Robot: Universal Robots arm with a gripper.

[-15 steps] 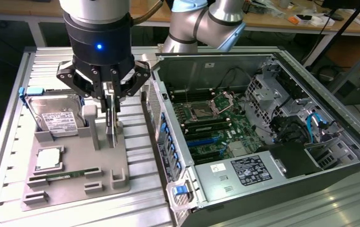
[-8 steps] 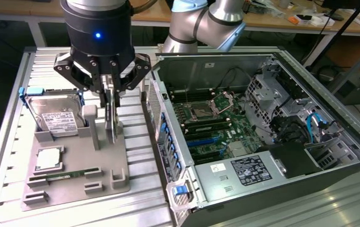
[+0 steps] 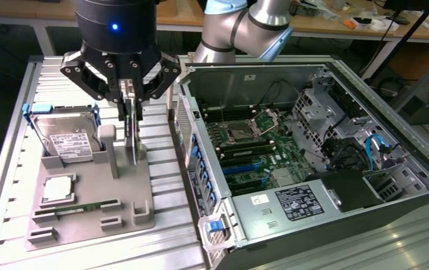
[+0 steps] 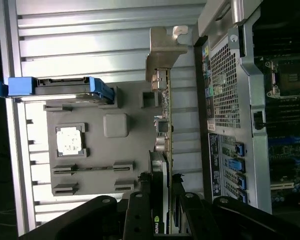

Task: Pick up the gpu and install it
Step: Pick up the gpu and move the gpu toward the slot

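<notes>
Gpu [image 3: 132, 132] stands on edge over grey fixture tray [image 3: 94, 211], beside hard drive [image 3: 68, 140], so thin top edge faces my gripper [image 3: 129, 103]. Fingers [image 4: 138, 210] pinch card across both faces, toward end away from silver bracket [image 4: 165, 50]. Cannot tell if lower edge sits in slot or clear of it. Open computer case [image 3: 394, 185] lies just beside tray, motherboard [image 3: 252, 146] facing up, I judge for insertion from above.

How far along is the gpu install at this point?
Done: the gripper grips the gpu, which stands upright at the grey holder. In hand: the card; whether it is clear of the holder, I cannot tell. Left: it is not yet in the open computer case.
</notes>
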